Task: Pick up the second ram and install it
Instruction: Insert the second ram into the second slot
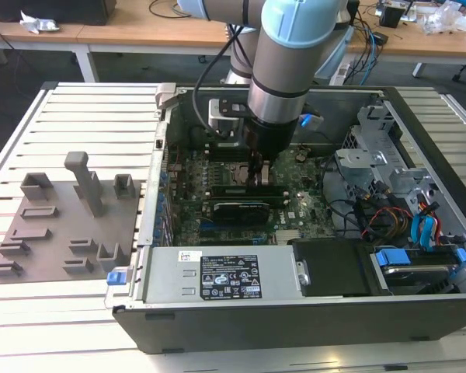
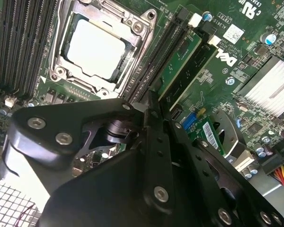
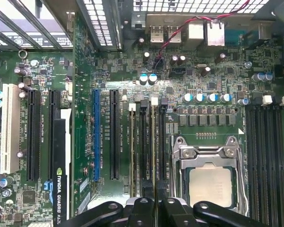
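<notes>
End effector (image 2: 149,101) closed edge-on upon the second ram (image 2: 182,64) at its slot; light, stiff, fragile; hold the long edges.

Matt black hand (image 2: 149,101), seemingly metal; glossy green motherboard (image 3: 189,75).

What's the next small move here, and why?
Probably a short, straight push down. The gripper sits right over the second ram, which stands in its slot beside the CPU socket, with another stick alongside. I can't tell whether it is fully seated.
</notes>
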Controlling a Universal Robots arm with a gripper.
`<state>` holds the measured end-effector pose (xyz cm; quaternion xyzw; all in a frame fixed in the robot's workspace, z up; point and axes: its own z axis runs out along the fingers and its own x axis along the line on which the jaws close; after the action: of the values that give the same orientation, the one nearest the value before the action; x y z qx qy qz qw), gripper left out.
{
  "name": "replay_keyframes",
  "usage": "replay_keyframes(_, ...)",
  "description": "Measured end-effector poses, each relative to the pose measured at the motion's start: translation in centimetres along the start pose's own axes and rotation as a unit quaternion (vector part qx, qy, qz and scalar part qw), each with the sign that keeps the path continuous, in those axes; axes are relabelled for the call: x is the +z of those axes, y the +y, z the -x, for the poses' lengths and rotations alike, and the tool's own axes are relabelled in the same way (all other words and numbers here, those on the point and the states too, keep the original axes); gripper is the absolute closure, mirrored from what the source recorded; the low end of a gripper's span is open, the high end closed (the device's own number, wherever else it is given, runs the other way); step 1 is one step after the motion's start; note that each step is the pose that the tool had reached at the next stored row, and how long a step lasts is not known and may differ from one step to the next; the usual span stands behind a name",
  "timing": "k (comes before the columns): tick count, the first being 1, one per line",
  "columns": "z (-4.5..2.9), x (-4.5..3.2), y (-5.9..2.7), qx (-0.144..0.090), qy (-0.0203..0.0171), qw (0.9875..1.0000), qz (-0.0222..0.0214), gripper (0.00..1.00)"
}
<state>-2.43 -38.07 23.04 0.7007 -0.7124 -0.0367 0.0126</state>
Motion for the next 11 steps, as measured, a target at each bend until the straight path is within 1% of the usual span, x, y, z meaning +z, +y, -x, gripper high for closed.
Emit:
replay_keyframes(3, 0.02, 0.14, -0.02, 0.000, -0.0002, 1.0000, 0.0001, 0.87)
replay_keyframes(5, 0.05, 0.01, -0.02, 0.000, -0.0010, 1.0000, -0.0006, 0.87)
replay_keyframes(6, 0.04, -0.19, 0.00, 0.000, -0.0004, 1.0000, -0.0005, 0.87)
replay_keyframes(11, 0.03, -0.07, -0.01, 0.000, -0.0002, 1.0000, -0.0004, 0.87)
